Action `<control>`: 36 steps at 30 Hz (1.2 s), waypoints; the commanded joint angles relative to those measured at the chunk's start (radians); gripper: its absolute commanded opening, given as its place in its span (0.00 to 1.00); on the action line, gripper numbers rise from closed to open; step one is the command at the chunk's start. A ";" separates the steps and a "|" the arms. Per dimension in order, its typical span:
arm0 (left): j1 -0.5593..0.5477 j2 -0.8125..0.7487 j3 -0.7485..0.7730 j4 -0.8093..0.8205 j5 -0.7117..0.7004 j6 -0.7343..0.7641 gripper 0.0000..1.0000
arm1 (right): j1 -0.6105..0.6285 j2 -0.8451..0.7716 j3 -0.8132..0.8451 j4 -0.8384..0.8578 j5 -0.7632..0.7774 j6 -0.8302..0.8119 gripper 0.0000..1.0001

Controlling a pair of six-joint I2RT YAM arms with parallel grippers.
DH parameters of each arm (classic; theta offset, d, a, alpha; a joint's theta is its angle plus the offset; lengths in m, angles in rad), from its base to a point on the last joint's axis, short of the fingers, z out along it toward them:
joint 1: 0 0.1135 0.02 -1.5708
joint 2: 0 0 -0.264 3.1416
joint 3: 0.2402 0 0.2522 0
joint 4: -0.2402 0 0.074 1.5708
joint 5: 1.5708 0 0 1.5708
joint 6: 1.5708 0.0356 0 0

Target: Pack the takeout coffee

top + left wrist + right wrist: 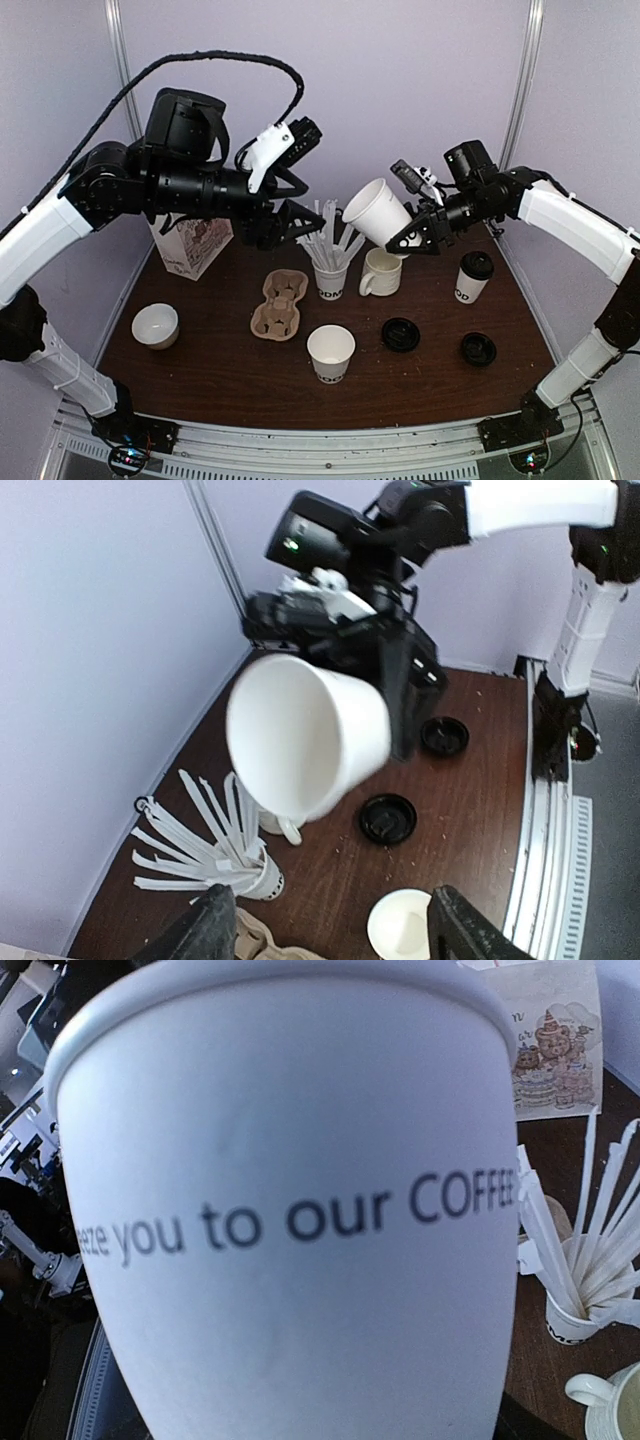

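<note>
Apparently — cup reads "you to our COFFEE"

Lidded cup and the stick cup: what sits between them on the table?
The cream mug, close beside the stick cup; from the mug to the lidded cup the stretch is bare. The top view shows it.

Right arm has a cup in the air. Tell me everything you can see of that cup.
The lifted cup is white, paper-looking and tapered, with a rolled rim and no lid. Black lettering on its wall partly reads "you to our COFFEE". Its inside looks empty. It hangs off the table, steeply tilted with its mouth turned sideways, above the cream mug. Only the right claw touches it, clamped on its lower wall.
</note>
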 commanded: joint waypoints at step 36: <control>0.105 -0.072 -0.117 -0.379 -0.244 -0.063 0.00 | -0.079 -0.026 0.042 -0.306 0.164 -0.287 0.99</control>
